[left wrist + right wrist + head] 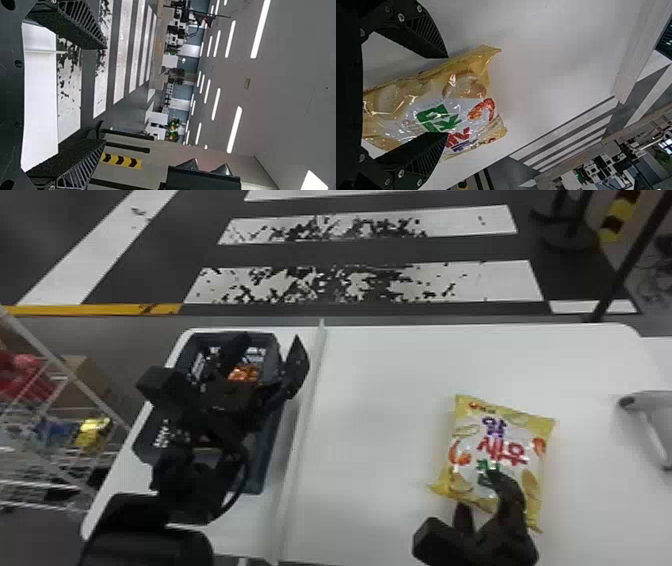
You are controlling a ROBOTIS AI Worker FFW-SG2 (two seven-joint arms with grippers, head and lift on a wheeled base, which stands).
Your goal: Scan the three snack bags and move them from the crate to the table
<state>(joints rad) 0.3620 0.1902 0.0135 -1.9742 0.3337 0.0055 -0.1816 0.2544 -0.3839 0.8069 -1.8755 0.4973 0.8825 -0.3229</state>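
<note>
My left gripper (270, 355) is above the crate (261, 455), its two fingers spread wide. In the left wrist view the same gripper (105, 94) has nothing between its fingers. Inside the crate an orange snack bag (243, 373) is partly hidden by the left arm. A yellow and white snack bag (492, 440) lies face up on the right part of the table (380, 405). My right gripper (477, 494) is at that bag's near edge, one finger over its printed face. Seen from the right wrist, the gripper (447, 95) stands open with the bag (466, 89) between and beneath its fingers.
A raised white divider (300, 415) runs along the table between crate and yellow bag. A light grey device, likely the scanner (645, 402), is at the right edge. Wire shelving (55, 417) with goods stands at the left, and a dark post (620, 272) behind the table.
</note>
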